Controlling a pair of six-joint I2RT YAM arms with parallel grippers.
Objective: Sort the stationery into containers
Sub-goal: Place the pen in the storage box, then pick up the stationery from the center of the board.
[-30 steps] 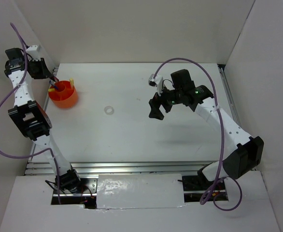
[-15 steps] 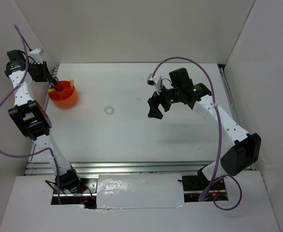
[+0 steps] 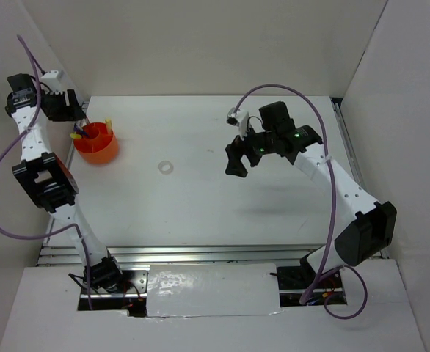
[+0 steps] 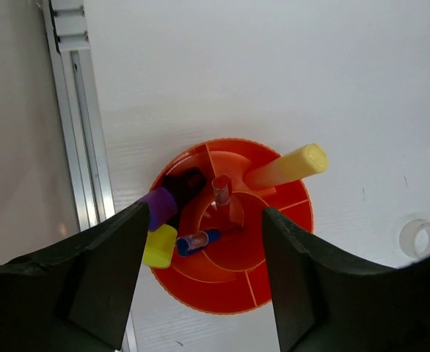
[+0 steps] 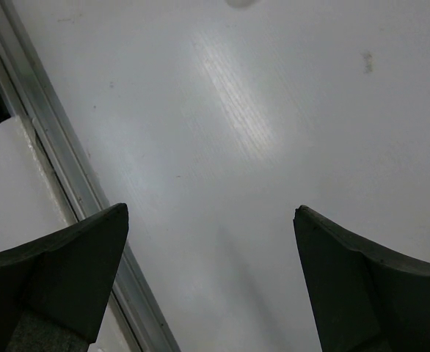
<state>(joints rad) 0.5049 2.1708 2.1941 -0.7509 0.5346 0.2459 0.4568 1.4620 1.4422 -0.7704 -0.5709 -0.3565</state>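
Open white tabletop (image 3: 200,213) all round the small white tape ring (image 3: 166,167), but at ten o'clock a pale yellow stick (image 4: 285,167) and purple marker (image 4: 160,207) jut from the round orange-red plastic cup (image 3: 97,152).

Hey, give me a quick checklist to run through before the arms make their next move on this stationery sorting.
1. Left gripper open above the orange cup, nothing between its jaws: ok.
2. Purple marker standing in the cup: ok. Whether it is clear of the finger beside it: cannot tell.
3. Pale yellow stick in the cup, leaning over the rim: ok.
4. White tape ring sorted: not ok, it lies on the table outside the cup.
5. Right gripper open and empty: ok.
6. Nothing lying between the right gripper and the ring: ok in the top view.
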